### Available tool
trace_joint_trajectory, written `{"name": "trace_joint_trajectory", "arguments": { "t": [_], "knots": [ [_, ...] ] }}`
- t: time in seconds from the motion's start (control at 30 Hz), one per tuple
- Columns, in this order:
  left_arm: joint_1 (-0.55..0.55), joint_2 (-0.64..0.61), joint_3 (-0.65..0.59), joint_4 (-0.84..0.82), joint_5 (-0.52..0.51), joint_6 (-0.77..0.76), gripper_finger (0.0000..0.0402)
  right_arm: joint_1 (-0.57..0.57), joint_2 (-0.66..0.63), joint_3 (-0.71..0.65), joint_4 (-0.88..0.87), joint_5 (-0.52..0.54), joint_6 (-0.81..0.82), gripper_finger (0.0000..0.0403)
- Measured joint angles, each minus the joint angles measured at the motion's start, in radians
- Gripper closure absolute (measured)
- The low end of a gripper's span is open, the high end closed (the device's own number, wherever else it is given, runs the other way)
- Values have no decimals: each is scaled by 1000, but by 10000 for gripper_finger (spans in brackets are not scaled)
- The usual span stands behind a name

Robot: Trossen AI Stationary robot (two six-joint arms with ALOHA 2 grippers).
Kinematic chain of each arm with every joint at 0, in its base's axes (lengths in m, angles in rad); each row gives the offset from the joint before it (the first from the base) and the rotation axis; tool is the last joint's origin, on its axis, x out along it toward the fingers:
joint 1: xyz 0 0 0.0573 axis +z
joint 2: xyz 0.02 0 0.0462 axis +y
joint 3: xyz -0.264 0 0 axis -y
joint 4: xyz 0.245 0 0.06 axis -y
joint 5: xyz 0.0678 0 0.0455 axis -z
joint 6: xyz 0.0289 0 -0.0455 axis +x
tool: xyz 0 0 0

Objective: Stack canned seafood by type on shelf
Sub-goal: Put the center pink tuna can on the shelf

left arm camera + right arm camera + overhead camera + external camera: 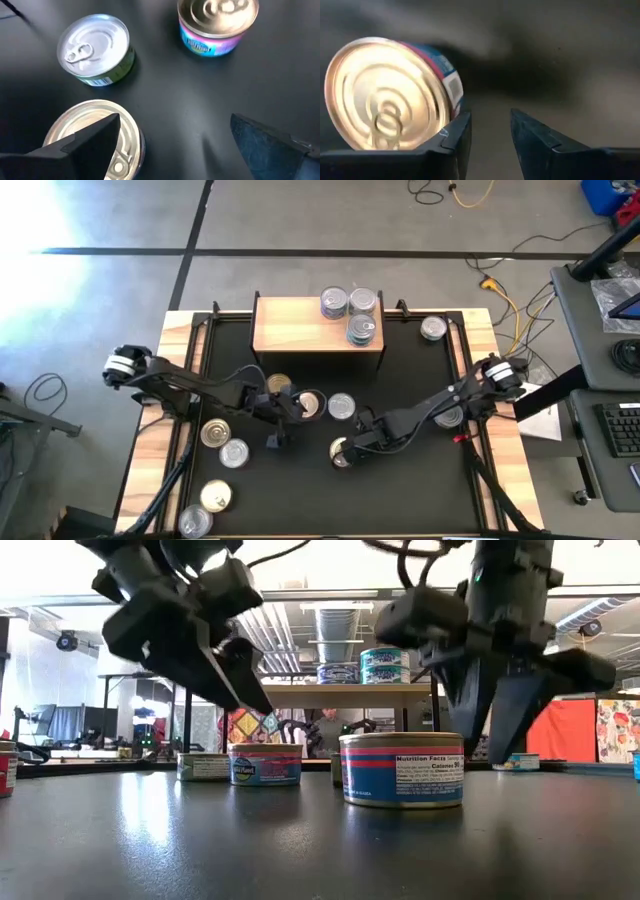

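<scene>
On the black table [420, 380], a gold-lidded can [390, 95] is sitting just beside the right gripper [490, 135], whose narrowly parted fingers are gripping nothing; closing there risks nudging it. Left gripper [175, 145] is hovering wide open. At least four cans are standing on the shelf [290, 325].

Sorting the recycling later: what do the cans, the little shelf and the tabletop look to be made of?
The cans look like metal: shiny ringed lids with pull tabs, some silver, some gold, and printed paper-like labels round the sides. The shelf looks like pale, unpainted wood, with a matte top. The tabletop is a smooth black sheet with a faint sheen, possibly laminate or plastic; I cannot tell which.
</scene>
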Motion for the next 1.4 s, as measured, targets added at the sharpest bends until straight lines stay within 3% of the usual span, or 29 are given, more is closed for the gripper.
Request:
{"name": "trace_joint_trajectory", "arguments": {
  "t": [0.17,0.33,0.5,0.73,0.9,1.07,1.17,1.3,1.4],
  "knots": [
    [-6,88,28,22,4,40,40,-28,25,5,33,-9,2,287],
    [-7,161,96,-82,150,47,40,-73,26,5,229,-7,-117,281],
    [-23,139,102,-115,184,60,40,-104,25,17,445,111,-230,271],
    [-43,86,40,-126,177,60,40,-35,25,99,224,117,-166,272],
    [-59,96,-18,-52,167,46,40,53,70,116,281,110,-38,270],
    [-59,115,-13,5,155,-10,40,114,202,193,317,111,71,269],
    [-67,116,3,23,167,-31,40,117,281,270,314,115,74,273],
    [-79,116,24,31,271,-70,40,98,347,362,307,148,38,275],
    [-102,116,27,29,270,-85,40,85,362,405,253,174,22,272]
  ]
}}
